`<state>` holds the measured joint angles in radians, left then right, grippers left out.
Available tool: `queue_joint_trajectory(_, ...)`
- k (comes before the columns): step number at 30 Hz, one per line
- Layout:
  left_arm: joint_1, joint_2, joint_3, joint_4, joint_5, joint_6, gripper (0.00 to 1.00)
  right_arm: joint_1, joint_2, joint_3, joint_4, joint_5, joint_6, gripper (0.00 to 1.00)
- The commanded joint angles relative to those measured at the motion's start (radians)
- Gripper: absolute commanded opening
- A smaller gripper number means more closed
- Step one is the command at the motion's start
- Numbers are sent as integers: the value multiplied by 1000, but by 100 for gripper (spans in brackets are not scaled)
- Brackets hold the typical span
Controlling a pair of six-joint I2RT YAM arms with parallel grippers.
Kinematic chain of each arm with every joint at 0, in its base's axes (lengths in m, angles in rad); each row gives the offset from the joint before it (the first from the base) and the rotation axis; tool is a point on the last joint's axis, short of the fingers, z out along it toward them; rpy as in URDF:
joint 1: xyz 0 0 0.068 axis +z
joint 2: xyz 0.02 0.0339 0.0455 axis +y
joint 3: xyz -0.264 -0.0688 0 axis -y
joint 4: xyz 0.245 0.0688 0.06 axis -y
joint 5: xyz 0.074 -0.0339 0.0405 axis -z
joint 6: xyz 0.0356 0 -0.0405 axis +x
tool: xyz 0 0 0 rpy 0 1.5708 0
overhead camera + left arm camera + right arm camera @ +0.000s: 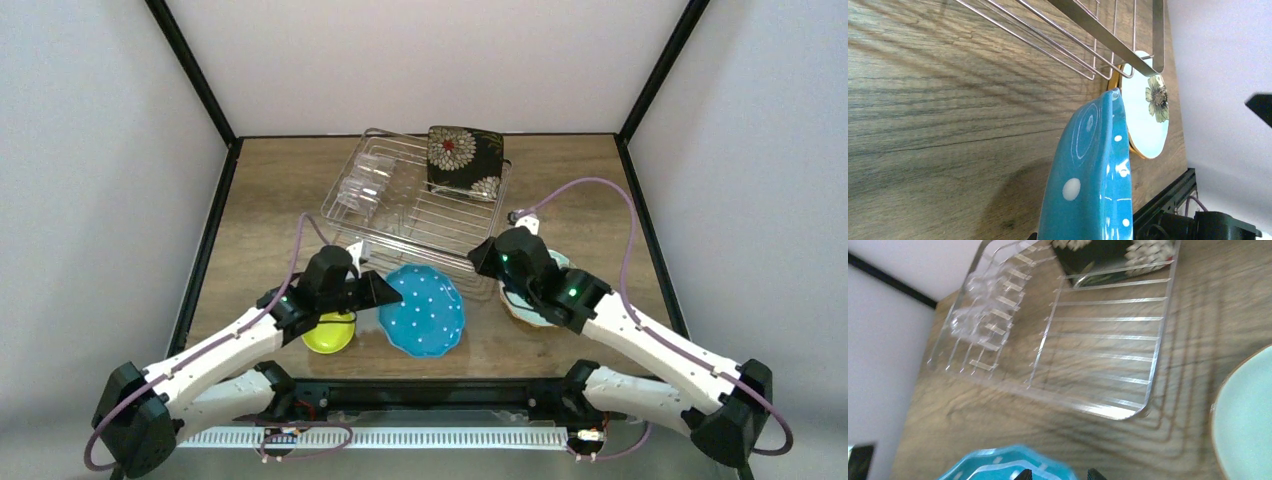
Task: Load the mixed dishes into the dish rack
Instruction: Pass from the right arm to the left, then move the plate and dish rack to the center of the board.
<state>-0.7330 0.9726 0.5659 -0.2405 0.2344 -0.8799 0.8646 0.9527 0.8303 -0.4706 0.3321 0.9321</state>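
Note:
My left gripper (pixel 385 290) is shut on the rim of the teal white-dotted plate (pixel 425 312), which it holds tilted just in front of the dish rack (pixel 420 205). The left wrist view shows this plate (pixel 1093 170) edge-on above the table. My right gripper (pixel 487 258) is open and empty above the mint flower plate (pixel 528 310), which my arm mostly hides. This plate (pixel 1148 115) has an orange rim (pixel 1118 82). The black floral plate (pixel 465 158) stands in the rack's back right. A clear glass (pixel 365 185) lies in its left part. The yellow-green bowl (pixel 328 333) sits under my left arm.
The wooden table (pixel 270 200) is fenced by black frame posts and white walls. The rack's front rim (pixel 1108 407) lies close to the teal plate (pixel 1008 465) and the mint plate (pixel 1243 420). The right fingertips (pixel 1024 474) show at the bottom edge.

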Motion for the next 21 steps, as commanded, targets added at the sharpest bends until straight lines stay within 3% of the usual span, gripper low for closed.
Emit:
queue_joint_trajectory(1, -5, -65, 58, 51, 6, 4, 3, -111, 68, 43, -1, 35, -74, 63)
queue_joint_trajectory(13, -4, -168, 113, -59, -30, 40, 3, -297, 500, 355, -53, 65, -221, 66)
queue_joint_trajectory(21, -5, -210, 153, -99, -36, 58, 3, -357, 635, 440, -84, 102, -211, 67)
